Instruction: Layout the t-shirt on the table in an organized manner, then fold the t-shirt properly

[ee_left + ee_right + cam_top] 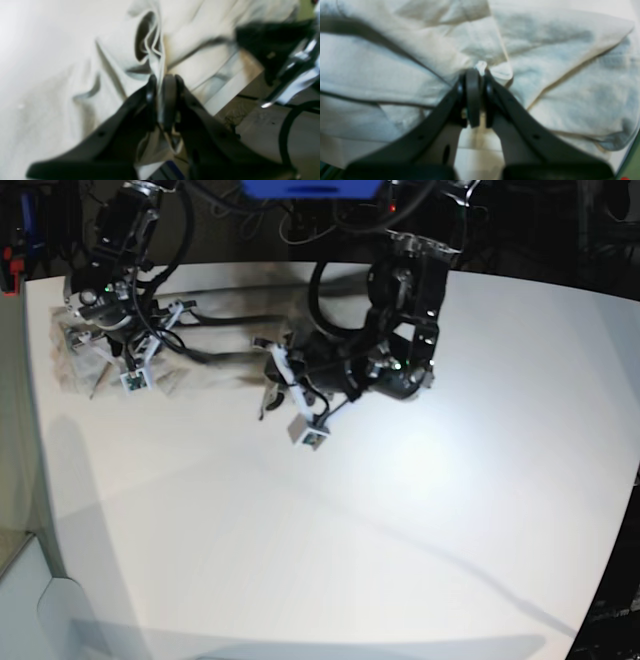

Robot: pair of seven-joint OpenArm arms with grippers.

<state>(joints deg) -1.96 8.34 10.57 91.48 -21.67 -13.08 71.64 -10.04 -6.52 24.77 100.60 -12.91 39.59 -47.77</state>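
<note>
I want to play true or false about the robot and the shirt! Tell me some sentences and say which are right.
1. The left tool is pinching the t-shirt. True.
2. The right tool is wide open above bare table. False: it is shut on a bunched bit of cloth.
3. The t-shirt lies flat and neatly spread. False: it is crumpled, with folds and creases.
4. The table is white. True.
5. The shirt sits in the middle of the table. False: in the base view it is near the far left edge.
</note>
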